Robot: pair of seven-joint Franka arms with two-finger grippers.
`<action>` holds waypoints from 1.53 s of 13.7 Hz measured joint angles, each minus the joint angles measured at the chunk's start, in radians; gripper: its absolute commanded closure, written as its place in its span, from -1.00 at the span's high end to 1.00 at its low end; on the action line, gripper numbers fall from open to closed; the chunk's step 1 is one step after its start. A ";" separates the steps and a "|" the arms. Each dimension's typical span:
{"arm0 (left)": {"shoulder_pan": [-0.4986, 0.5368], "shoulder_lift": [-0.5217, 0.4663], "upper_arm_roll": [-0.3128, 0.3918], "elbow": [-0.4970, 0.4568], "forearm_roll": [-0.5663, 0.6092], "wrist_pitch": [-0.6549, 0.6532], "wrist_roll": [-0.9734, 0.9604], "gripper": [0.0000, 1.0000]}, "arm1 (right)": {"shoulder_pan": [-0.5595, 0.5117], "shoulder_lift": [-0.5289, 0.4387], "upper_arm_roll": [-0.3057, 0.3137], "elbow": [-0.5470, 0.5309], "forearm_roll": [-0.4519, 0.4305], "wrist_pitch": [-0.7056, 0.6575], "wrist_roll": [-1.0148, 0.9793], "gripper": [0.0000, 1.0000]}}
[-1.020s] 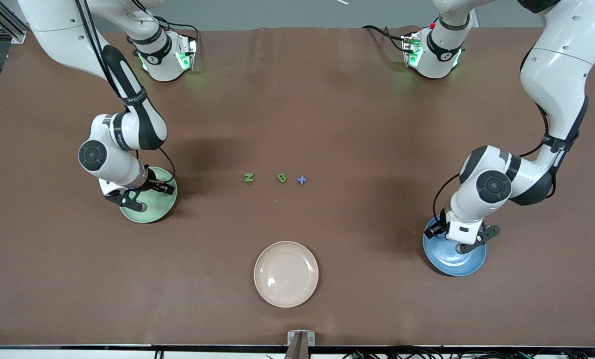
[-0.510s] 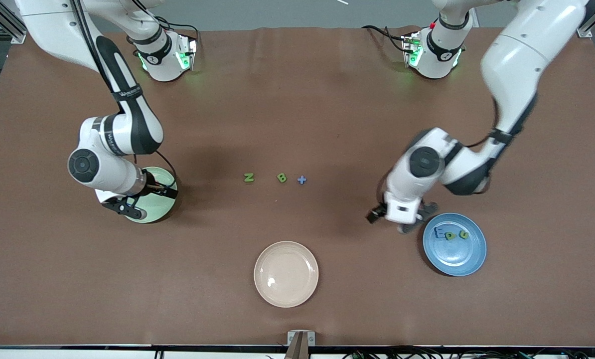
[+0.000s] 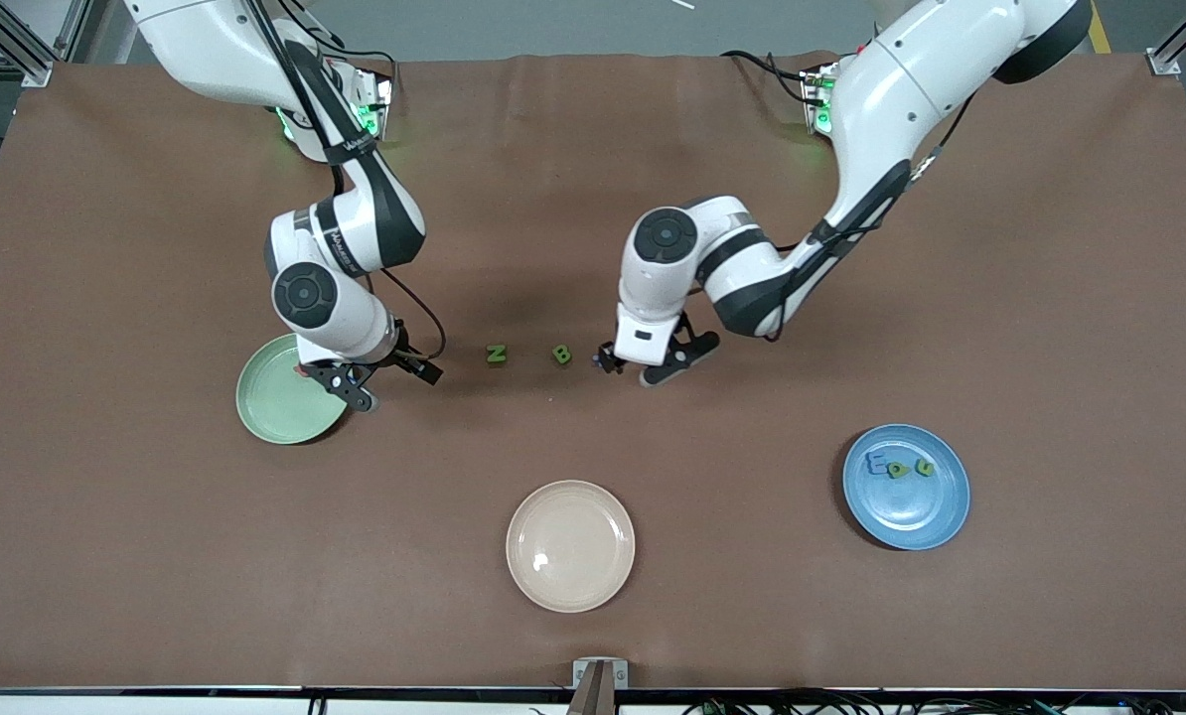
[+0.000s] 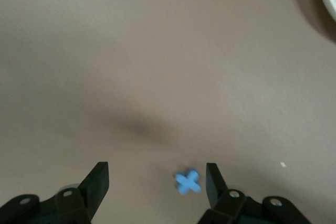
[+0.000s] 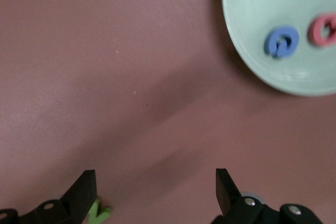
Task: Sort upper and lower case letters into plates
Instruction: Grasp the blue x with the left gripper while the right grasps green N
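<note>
While the left gripper (image 3: 625, 367) hangs low over the brown table (image 3: 851, 298) with its jaws spread on either side of a small blue letter (image 4: 188, 181), gripping nothing, the right gripper (image 3: 394, 382) stands beside the mint green plate (image 3: 270, 407), also spread wide and empty. A green N (image 3: 496, 354) and a green B (image 3: 561, 354) lie in a row between the two grippers, the blue letter just beside the B toward the left arm's end. The mint green plate holds a blue letter (image 5: 281, 42) and a red letter (image 5: 323, 30), the blue plate (image 3: 906, 506) holds three letters (image 3: 896, 467), and a cream plate (image 3: 570, 571) lies nearest the front camera.
</note>
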 measured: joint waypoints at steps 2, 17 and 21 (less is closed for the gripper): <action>-0.065 0.031 0.045 0.038 0.000 0.000 -0.032 0.40 | 0.034 0.002 0.000 -0.001 0.000 0.011 0.174 1.00; -0.144 0.166 0.090 0.155 -0.001 -0.002 -0.130 -0.24 | 0.199 0.131 0.000 -0.019 -0.001 0.236 0.679 0.93; -0.145 0.165 0.087 0.161 -0.001 -0.012 -0.130 -0.85 | 0.210 0.136 0.000 -0.018 -0.001 0.242 0.703 0.78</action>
